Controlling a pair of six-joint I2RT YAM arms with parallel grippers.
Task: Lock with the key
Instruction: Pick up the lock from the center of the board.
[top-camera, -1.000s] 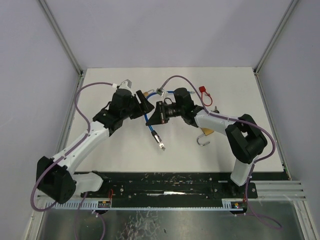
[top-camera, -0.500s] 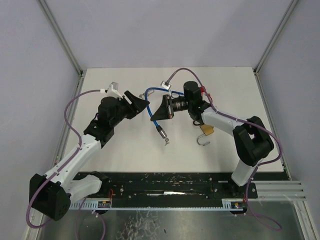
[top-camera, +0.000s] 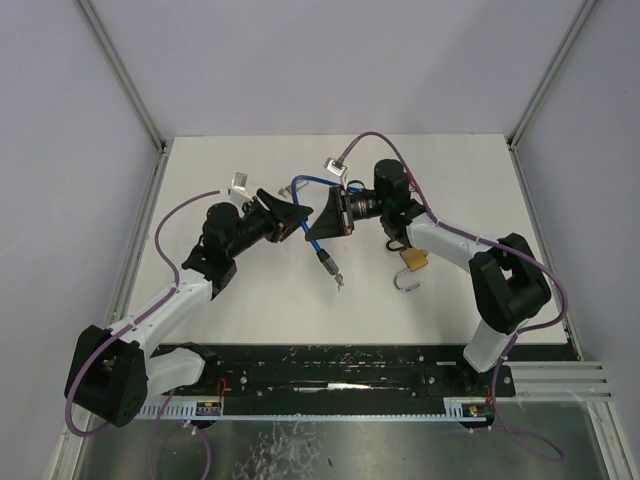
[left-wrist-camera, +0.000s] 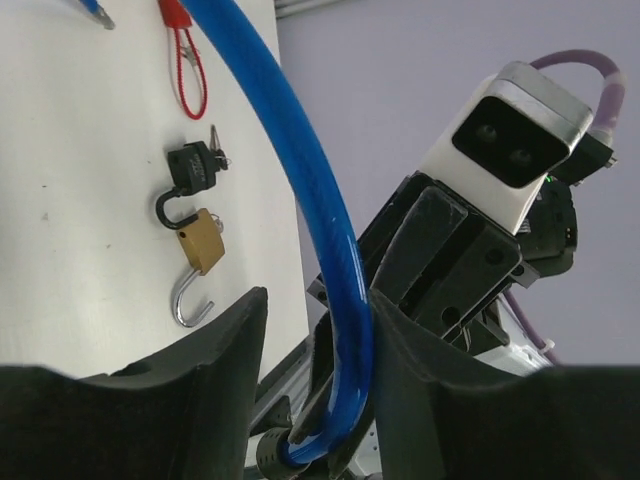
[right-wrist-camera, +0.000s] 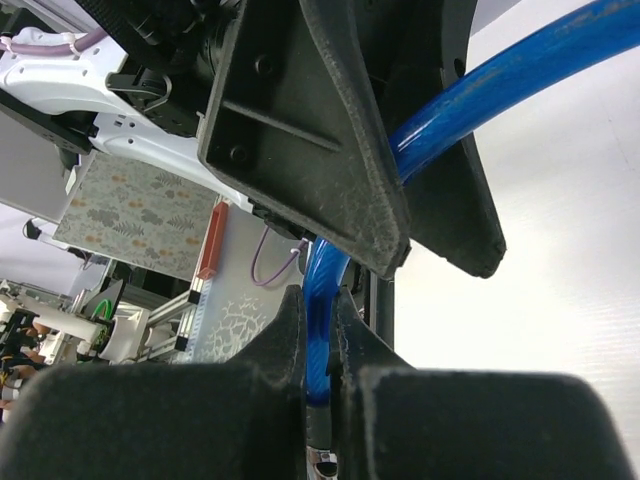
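**Blue cable held between two facing grippers above the table**

The two arms meet nose to nose over the middle of the white table. The right gripper has its fingers pressed tight on the blue cable, which runs straight through the narrow slot between them. The left gripper stands partly open. The cable passes between its fingers and lies against the one on the right of the left wrist view, with clear space to the other.

From above, the cable rises out of the grippers and arches over them toward the far side. Its free end then runs down and toward the near edge, slanting slightly right. The metal tip ends that stretch and points at the near edge. Whether it touches the table I cannot tell.

To the right of the grippers, well apart from the cable's tip, a brass padlock lies flat. Its open shackle hooks toward the near edge. Just beyond it lies a black padlock, also with its shackle open. What looks like a small key sits at its far end, too small to read clearly. A red loop lies farther back on the table.
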